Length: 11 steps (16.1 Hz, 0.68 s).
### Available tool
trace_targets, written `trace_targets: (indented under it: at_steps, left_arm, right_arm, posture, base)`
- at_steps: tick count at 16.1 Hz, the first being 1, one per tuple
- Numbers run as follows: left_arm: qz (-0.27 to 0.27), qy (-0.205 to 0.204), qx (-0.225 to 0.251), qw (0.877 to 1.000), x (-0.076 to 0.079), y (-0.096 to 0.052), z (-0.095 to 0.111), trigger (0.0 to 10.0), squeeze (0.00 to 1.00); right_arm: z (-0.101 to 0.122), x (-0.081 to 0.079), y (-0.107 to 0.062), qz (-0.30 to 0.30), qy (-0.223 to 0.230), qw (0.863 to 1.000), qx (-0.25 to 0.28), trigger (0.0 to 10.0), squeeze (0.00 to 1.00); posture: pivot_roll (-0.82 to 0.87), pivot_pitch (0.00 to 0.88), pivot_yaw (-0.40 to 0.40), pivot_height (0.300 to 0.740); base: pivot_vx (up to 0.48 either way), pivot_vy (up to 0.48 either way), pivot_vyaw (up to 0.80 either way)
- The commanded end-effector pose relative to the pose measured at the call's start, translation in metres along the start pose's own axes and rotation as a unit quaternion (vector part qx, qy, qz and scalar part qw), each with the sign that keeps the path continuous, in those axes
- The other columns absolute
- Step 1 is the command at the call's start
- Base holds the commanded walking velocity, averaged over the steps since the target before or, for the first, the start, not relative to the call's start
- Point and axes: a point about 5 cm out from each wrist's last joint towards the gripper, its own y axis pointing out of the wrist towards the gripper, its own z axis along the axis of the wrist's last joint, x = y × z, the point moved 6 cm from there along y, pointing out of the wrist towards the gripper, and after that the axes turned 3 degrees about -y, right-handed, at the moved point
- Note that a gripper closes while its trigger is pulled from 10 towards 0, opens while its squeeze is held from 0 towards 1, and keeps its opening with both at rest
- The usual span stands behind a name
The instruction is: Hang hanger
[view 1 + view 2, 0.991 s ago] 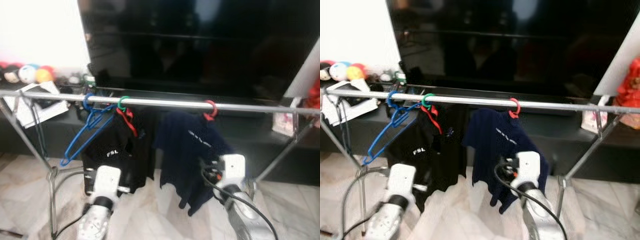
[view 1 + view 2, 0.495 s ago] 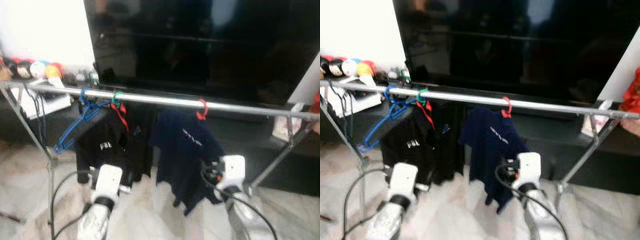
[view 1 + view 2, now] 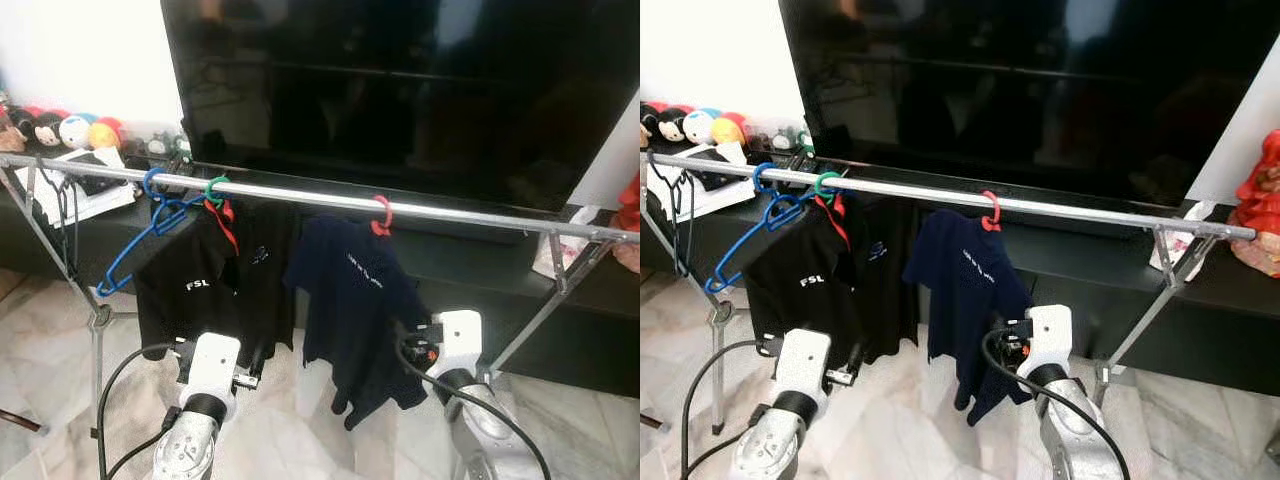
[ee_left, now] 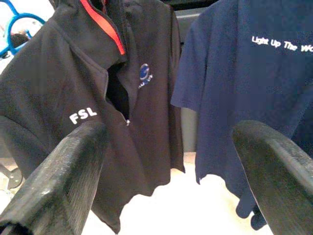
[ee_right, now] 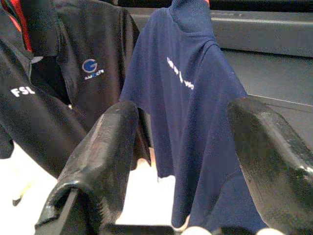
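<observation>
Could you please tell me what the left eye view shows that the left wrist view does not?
Left eye view alone: the rail with three hooks on it, the empty blue hanger at its left end, the dark TV, the toys on the shelf, and both arms held low.

Left wrist view alone: the left hand close up, its fingers spread wide with nothing between them.

Both: the black shirt marked FSL and the navy shirt beside it. The wrist view catches just a corner of the blue hanger.

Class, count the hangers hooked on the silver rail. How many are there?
3: an empty blue hanger at the robot's left, a green-hooked hanger holding the black shirt, and a red-hooked hanger holding the navy shirt.
</observation>
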Motion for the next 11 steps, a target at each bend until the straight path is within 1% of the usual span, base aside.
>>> trace_targets:
  at_steps: [1, 2, 5, 7, 11]
  left_arm:
    - [-0.004, 0.008, 0.003, 1.000, 0.002, 0.002, 0.002, 10.0, 0.00]
    - [-0.006, 0.016, 0.006, 1.000, 0.003, 0.003, 0.004, 10.0, 0.00]
    - [-0.005, 0.014, 0.006, 1.000, 0.003, 0.004, 0.004, 10.0, 0.00]
    - [-0.004, 0.015, 0.008, 1.000, 0.001, 0.004, 0.005, 10.0, 0.00]
    - [-0.007, 0.016, 0.009, 1.000, 0.001, 0.004, 0.006, 10.0, 0.00]
  right_arm:
    - [0.004, 0.001, 0.003, -0.001, -0.004, 1.000, 0.003, 10.0, 0.00]
    - [0.005, 0.001, 0.004, -0.002, -0.004, 1.000, 0.005, 10.0, 0.00]
    - [0.006, 0.003, 0.005, -0.005, -0.004, 1.000, 0.007, 10.0, 0.00]
    - [0.007, 0.010, 0.006, -0.012, -0.008, 1.000, 0.007, 10.0, 0.00]
    - [0.006, 0.028, 0.004, -0.035, -0.018, 0.999, 0.004, 10.0, 0.00]
  posture:
    - [0.04, 0.000, -0.061, 0.716]
    - [0.04, 0.000, -0.061, 0.716]
    - [0.05, 0.000, -0.059, 0.716]
    - [0.05, 0.000, -0.056, 0.716]
    - [0.04, 0.000, -0.051, 0.716]
  base:
    - [0.000, 0.000, 0.00]
    - [0.000, -0.255, 0.00]
    - [0.000, -0.410, 0.00]
    - [0.000, -0.422, 0.00]
    - [0.000, -0.422, 0.00]
